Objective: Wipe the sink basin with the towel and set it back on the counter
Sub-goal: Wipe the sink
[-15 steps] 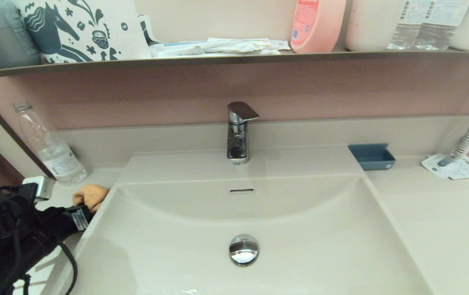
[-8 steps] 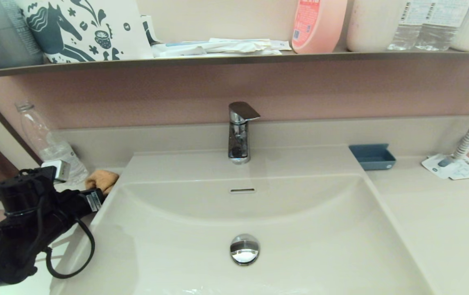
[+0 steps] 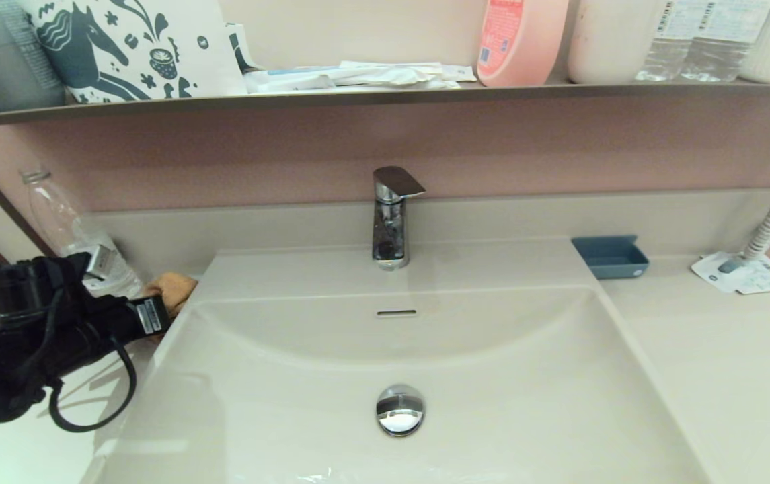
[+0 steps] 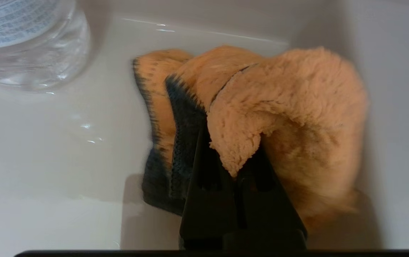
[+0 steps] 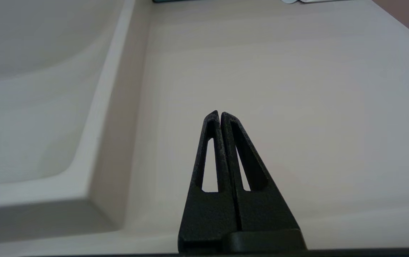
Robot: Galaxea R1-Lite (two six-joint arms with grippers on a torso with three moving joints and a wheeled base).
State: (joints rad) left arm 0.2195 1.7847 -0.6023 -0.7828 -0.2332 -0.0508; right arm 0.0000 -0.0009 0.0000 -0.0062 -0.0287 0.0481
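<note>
The fluffy orange towel (image 4: 283, 103), with its dark grey-blue edge (image 4: 181, 128), is bunched between the fingers of my left gripper (image 4: 231, 142), which is shut on it. In the head view the towel (image 3: 173, 288) sits low over the left counter (image 3: 15, 444), against the raised left rim of the sink basin (image 3: 492, 376), and it hides the tips of my left gripper (image 3: 164, 304). The basin holds only its chrome drain plug (image 3: 400, 409). My right gripper (image 5: 219, 115) is shut on nothing, hovering over the right counter (image 5: 297, 89), out of the head view.
A clear plastic bottle (image 3: 79, 238) stands just behind the towel, close to the left wrist. The chrome faucet (image 3: 391, 215) rises behind the basin. A small blue tray (image 3: 611, 257) and paper packets (image 3: 748, 274) lie at the back right. A shelf (image 3: 385, 96) of items runs overhead.
My left arm has carried the towel along the left counter, away from me and slightly right, toward the bottle and the basin's back corner. The right arm shows no change.
</note>
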